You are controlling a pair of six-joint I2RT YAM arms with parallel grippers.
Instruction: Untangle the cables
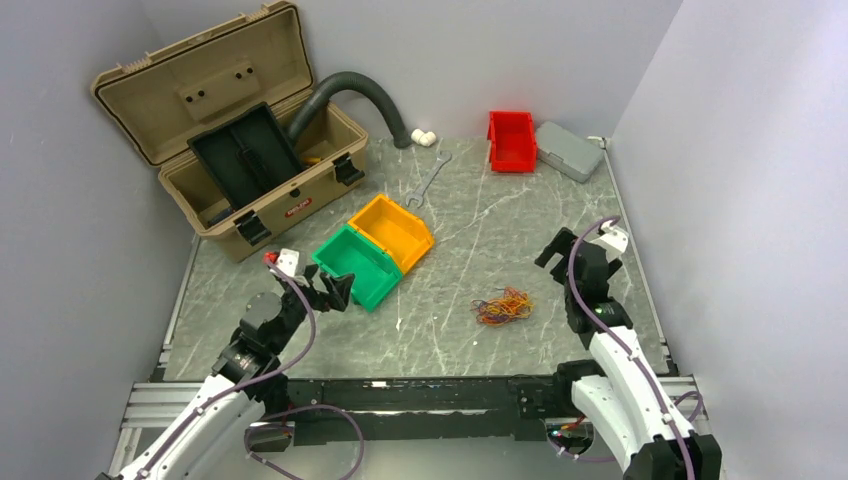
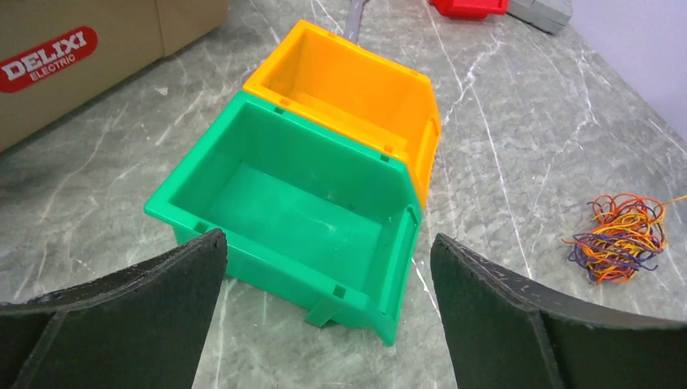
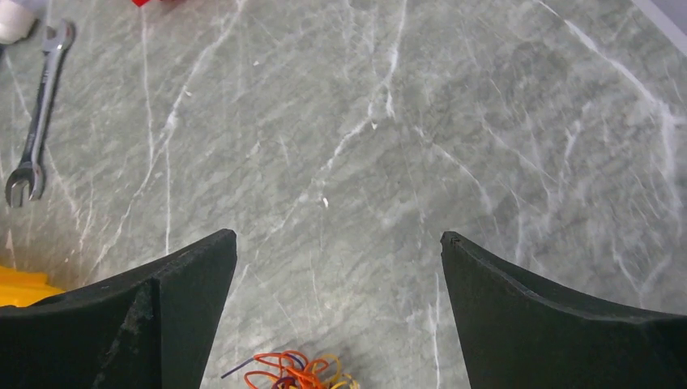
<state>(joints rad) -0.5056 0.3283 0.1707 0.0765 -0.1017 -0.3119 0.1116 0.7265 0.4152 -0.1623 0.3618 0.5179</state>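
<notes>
Right gripper [image 1: 555,252], jaws spread, hovers just beyond the cables [image 1: 503,306].

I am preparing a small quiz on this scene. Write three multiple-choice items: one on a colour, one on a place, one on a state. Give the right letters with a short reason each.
1. The bin touching the green bin is
A) red
B) orange
C) blue

2. The cables lie
A) inside the green bin
B) on the table, right of the green bin
C) hanging over the green bin's wall

3. The left gripper is
A) open and empty
B) shut on the cables
C) shut on the green bin's wall

Answers:
1 B: the orange bin stands wall to wall with the green one.
2 B: the bunch rests on bare stone, apart from both bins.
3 A: the left wrist view shows it spread wide, gripping nothing.
</notes>
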